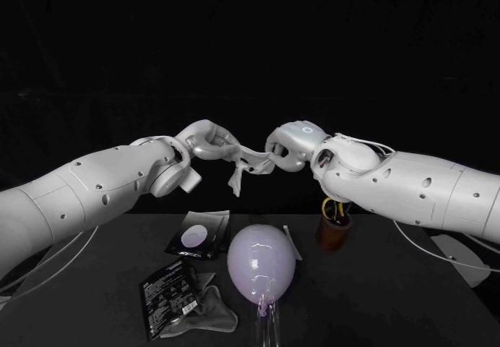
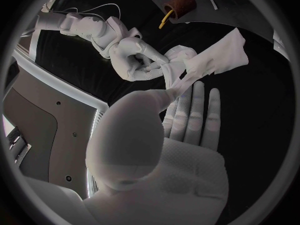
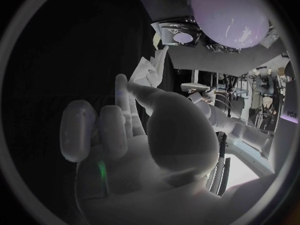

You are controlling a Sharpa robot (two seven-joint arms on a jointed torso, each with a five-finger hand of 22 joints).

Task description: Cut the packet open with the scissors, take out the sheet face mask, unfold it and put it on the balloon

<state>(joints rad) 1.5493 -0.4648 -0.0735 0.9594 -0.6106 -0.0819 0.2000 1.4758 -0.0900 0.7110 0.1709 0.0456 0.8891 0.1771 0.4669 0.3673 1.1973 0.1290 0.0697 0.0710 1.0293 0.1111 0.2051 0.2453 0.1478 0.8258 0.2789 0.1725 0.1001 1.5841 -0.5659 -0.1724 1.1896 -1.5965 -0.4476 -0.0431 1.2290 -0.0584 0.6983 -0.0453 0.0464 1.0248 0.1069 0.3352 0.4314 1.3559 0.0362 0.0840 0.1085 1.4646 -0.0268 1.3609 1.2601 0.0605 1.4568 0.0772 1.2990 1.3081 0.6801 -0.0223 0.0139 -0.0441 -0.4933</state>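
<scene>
Both hands are raised above the table with the white sheet mask (image 1: 244, 170) stretched between them. My left hand (image 1: 204, 141) pinches one end and my right hand (image 1: 290, 147) pinches the other; a loose flap hangs down in the middle. The left wrist view has the mask (image 2: 214, 59) running from my left hand's fingertips (image 2: 187, 97) to the right hand (image 2: 134, 59). In the right wrist view the mask (image 3: 150, 69) sits at the tips of my right hand (image 3: 125, 130). The pale lilac balloon (image 1: 261, 264) lies on the table below, also seen as the balloon (image 3: 230, 16).
A dark packet (image 1: 200, 236) with a round picture lies left of the balloon. A second black packet (image 1: 167, 289) and a crumpled dark grey cloth lie nearer the front. A brown cup (image 1: 335, 231) holding yellow-handled scissors (image 1: 332, 210) stands right of the balloon.
</scene>
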